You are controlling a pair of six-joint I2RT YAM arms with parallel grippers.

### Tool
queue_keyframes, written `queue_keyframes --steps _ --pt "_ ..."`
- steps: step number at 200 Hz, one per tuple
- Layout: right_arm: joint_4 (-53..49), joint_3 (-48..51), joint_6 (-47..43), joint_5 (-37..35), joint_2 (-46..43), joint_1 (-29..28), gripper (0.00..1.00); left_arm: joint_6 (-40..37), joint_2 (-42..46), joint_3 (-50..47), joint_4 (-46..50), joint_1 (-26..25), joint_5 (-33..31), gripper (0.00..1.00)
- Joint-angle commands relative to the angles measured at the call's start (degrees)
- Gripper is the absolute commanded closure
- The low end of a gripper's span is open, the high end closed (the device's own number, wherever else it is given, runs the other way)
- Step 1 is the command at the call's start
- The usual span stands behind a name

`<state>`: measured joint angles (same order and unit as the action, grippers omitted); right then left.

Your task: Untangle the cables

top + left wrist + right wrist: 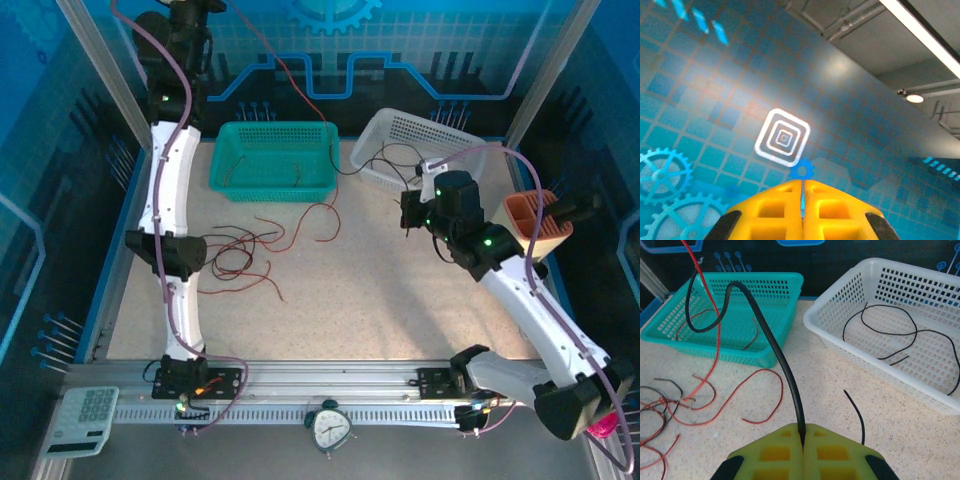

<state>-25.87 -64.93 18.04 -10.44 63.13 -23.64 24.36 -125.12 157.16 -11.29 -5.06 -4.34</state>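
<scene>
Two grippers are both closed: the right gripper [803, 429] has its jaws pinched on a black cable [782, 360] that arches up and left over the teal basket [747, 356]. The left gripper [802, 184], raised high and facing the back wall, has its jaws pressed together, and we cannot tell whether it grips the red cable [290, 78] climbing towards it. We see the other cables [240, 258] lying in a loose red and black tangle on the table [400, 300] before the teal basket, with another black strand [882, 305] curled inside the white basket [815, 322].
</scene>
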Motion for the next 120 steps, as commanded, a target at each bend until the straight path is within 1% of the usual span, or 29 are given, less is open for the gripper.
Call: queue_keyframes --steps 1,27,54,75,120 --pt "5.2 -3.3 2.7 2.6 4.6 1.1 1.0 3.0 -2.4 2.0 -4.3 0.7 -2.8 1.0" --pt "8.5 -5.1 2.5 2.8 10.7 1.2 1.0 2.4 -4.1 1.9 -3.4 1.7 -2.3 1.0" --pt "10.2 -7.6 2.8 4.0 15.4 1.5 1.0 -1.7 -4.7 -0.4 -2.3 1.9 -0.4 1.0" --pt "10.9 -10.3 3.2 5.8 18.6 1.5 1.0 -3.0 -4.5 -3.1 -2.4 2.0 -0.8 1.0" --pt "11.2 -15.8 3.7 7.1 24.0 1.4 1.0 -3.4 -4.8 -2.0 -1.9 2.7 -1.5 1.0"
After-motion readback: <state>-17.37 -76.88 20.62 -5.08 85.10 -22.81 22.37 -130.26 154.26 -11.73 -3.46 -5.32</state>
